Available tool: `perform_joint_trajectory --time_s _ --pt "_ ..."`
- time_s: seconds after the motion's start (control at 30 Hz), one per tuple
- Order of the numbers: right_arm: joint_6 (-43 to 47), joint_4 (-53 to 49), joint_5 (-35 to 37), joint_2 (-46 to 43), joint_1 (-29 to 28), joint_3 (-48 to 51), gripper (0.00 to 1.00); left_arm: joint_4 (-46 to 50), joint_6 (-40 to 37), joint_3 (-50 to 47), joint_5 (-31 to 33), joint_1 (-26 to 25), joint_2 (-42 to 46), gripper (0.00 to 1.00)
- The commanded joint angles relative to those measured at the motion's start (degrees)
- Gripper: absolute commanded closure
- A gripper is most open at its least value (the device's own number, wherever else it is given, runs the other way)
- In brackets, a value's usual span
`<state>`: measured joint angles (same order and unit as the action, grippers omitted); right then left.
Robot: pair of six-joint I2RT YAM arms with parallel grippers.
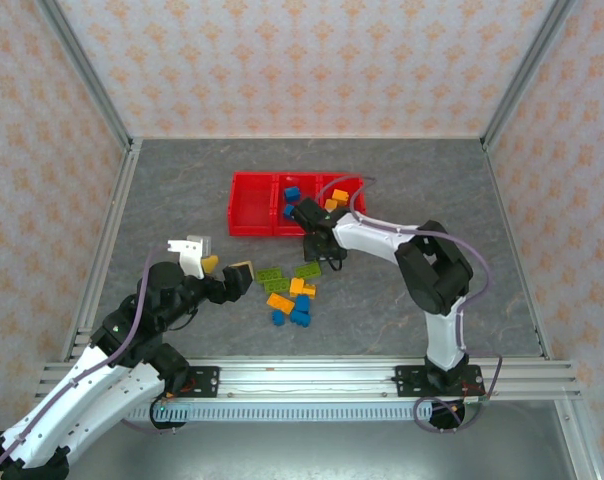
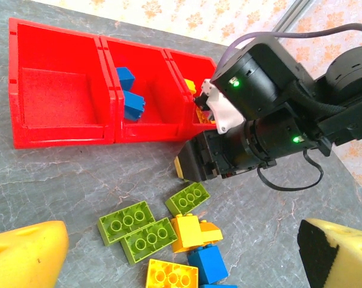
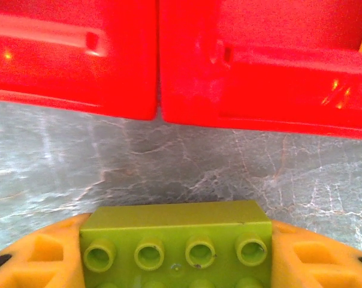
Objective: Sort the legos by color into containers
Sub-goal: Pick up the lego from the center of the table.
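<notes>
Carrying step, right arm: the right pincer (image 1: 320,248) is clamped on a lime green brick (image 3: 175,231), studs facing the wrist camera, both yellow pads tight against its ends. The brick sits low, just in front of the red tray's (image 1: 252,233) near wall and not yet over any bin; I cannot tell whether it is clear of the worktop (image 1: 462,200).

Left pincer (image 1: 225,270) is spread wide and holds nothing, hovering beside the loose pile (image 1: 292,292) of green, blue and orange-yellow bricks near the tray.

Bins: the middle one has blue bricks (image 2: 130,105), the right one has orange-yellow pieces (image 1: 339,196), and the left bin (image 2: 55,96) has nothing in it.

Next move, as I judge it: lift enough to clear the tray wall, shift toward the left bin since green has no home yet, then let go over its floor. Risk is clipping the rim or dropping into the blue bin. Most of the pile remains unsorted.
</notes>
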<state>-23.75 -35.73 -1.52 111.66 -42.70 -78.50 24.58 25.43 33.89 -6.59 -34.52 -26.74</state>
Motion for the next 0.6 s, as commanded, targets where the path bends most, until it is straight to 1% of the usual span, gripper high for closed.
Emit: perform_joint_trajectory --time_s 0.0,0.13,0.27,0.47,0.57 --pt "-0.01 1.41 -1.64 -6.28 -0.19 -2.68 0.57 -1.34 -0.95 -0.64 1.34 -0.28 0.94 0.01" --pt "0.48 4.08 -3.64 -8.60 -0.26 -6.02 0.59 -1.13 -0.91 -0.53 2.18 -0.33 1.48 0.01" --pt "2.78 6.50 -3.99 -8.03 -0.28 -10.53 0.60 -0.84 -0.74 -0.33 3.69 -0.28 2.28 0.01" --pt "10.95 8.94 -4.21 -2.47 -0.28 -19.41 0.62 0.12 -0.18 0.03 7.25 -0.30 5.21 0.01" --pt "15.31 8.69 -5.40 2.52 -0.28 -24.92 0.62 0.72 0.06 0.32 9.18 -0.28 6.88 0.01"
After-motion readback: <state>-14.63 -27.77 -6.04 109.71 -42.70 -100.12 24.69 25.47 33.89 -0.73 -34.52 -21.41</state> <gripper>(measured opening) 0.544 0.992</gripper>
